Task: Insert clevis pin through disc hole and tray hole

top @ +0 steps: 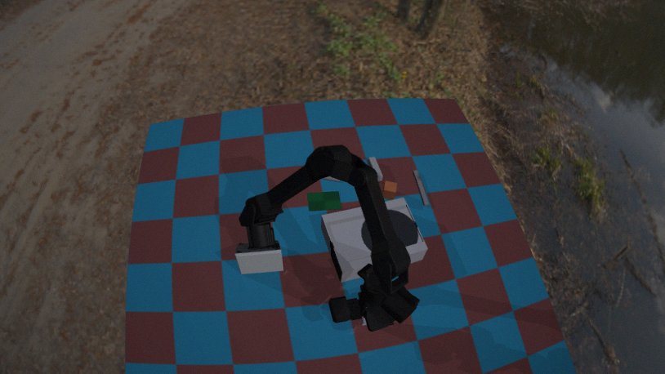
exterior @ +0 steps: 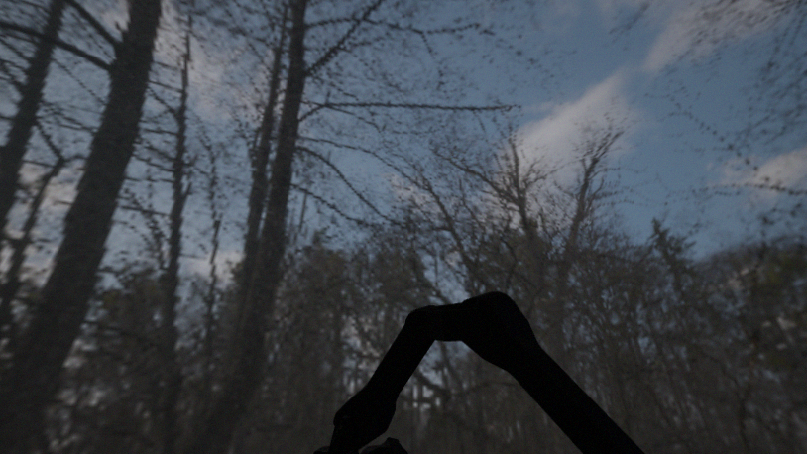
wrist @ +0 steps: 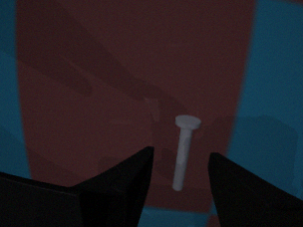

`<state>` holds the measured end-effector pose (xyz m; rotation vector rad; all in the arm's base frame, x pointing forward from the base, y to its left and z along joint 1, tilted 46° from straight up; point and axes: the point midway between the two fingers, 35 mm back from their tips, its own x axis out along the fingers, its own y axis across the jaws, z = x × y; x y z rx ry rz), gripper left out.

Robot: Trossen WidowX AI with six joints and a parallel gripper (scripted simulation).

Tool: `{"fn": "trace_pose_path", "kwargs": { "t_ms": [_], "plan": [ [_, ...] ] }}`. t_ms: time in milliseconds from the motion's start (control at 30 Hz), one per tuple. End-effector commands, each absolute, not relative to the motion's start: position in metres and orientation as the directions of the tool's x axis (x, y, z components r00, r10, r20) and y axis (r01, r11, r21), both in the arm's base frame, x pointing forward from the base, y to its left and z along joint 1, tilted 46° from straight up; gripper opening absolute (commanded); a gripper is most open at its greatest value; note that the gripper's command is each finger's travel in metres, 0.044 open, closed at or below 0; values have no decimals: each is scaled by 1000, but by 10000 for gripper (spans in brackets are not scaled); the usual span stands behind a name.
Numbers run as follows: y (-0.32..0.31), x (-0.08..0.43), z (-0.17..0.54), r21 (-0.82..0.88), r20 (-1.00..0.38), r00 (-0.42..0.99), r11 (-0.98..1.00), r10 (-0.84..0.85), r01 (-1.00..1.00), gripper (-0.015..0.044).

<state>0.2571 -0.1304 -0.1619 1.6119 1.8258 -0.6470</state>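
Observation:
The steel pin (wrist: 182, 155) lies on a red square of the table, its head toward the top of the wrist view and its shank pointing down. A small pale part of it (top: 363, 321) shows beside the gripper in the top view. My gripper (wrist: 181, 156) is open, one finger on each side of the shank with gaps to both. The rimmed steel tray (top: 346, 237) stands under my forearm. The dark disc (top: 402, 225) lies flat in its right part, partly covered by the arm. The disc's hole and the tray's pin hole are hidden.
Behind the tray are a green block (top: 323, 201), an orange cube (top: 390, 189), a light bar (top: 375, 168) and a long grey bar (top: 421, 187). The arm's white base block (top: 259, 261) is left of the tray. The exterior view shows only the arm against trees and sky.

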Motion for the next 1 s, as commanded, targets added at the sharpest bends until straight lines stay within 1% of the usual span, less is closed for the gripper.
{"fn": "trace_pose_path", "kwargs": {
  "t_ms": [0,767,933,967],
  "plan": [
    [-123,255,-169,28,-713,-75,135,697,990,160],
    [-114,253,-178,29,-713,-75,135,697,990,160],
    [-114,253,-178,29,-713,-75,135,697,990,29],
    [-114,253,-178,29,-713,-75,135,697,990,22]
  ]
}}
